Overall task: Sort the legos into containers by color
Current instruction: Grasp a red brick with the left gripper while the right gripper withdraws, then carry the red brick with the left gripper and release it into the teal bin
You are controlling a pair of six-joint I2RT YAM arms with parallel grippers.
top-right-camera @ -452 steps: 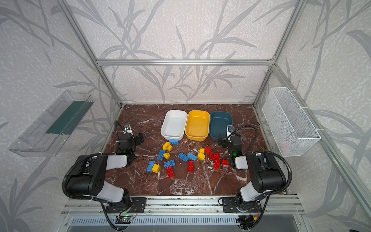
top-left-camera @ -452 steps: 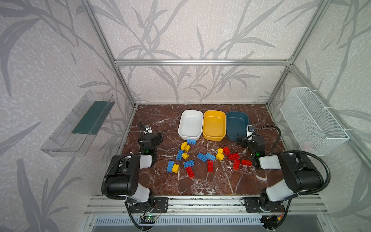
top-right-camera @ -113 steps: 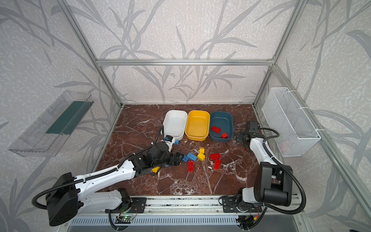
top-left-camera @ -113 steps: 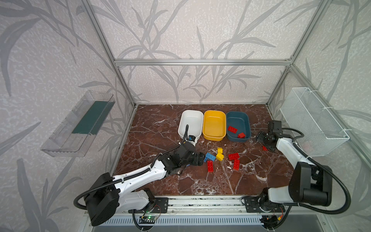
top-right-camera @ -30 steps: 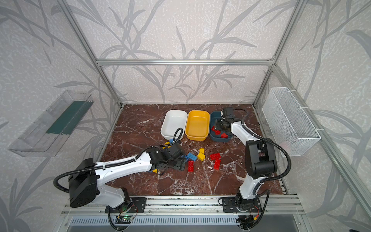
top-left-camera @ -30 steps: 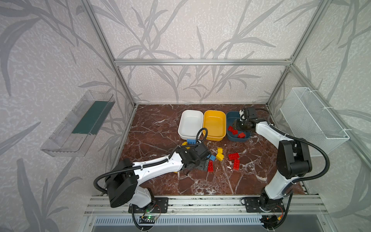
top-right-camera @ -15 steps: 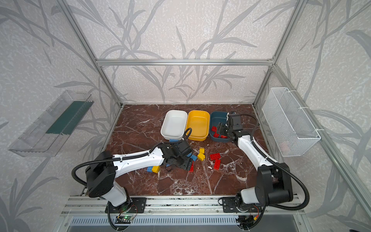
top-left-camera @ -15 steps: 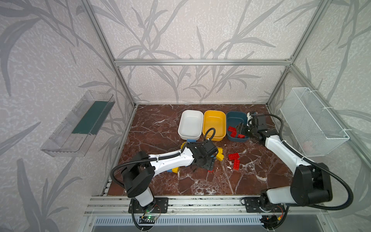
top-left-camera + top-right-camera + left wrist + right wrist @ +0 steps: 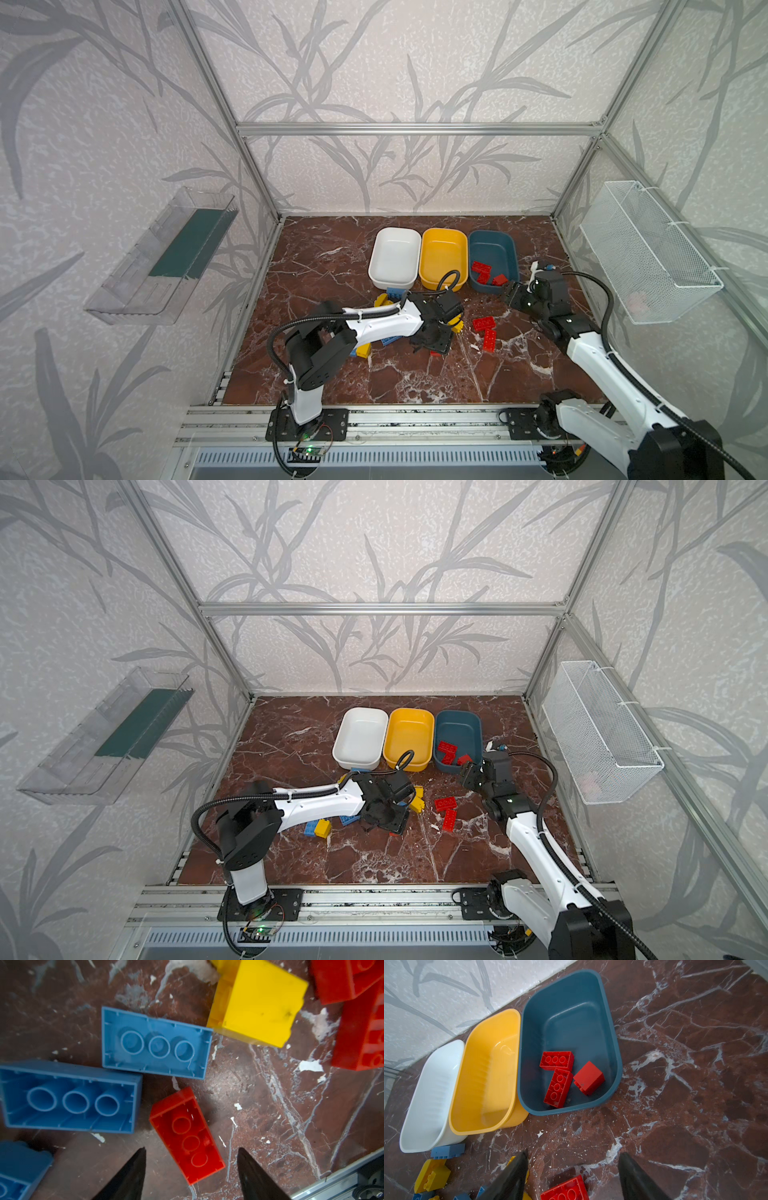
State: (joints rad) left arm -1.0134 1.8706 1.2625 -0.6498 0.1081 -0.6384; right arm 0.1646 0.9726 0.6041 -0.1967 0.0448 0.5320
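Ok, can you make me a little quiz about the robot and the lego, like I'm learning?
1. True or false: the yellow tub has lego in it.
2. What colour are the bricks inside the dark teal tub? A blue, B red, C yellow.
3. Fill in: the left gripper is open around an upside-down ___ brick on the table.

Key: 1 false; 2 B; 3 red.
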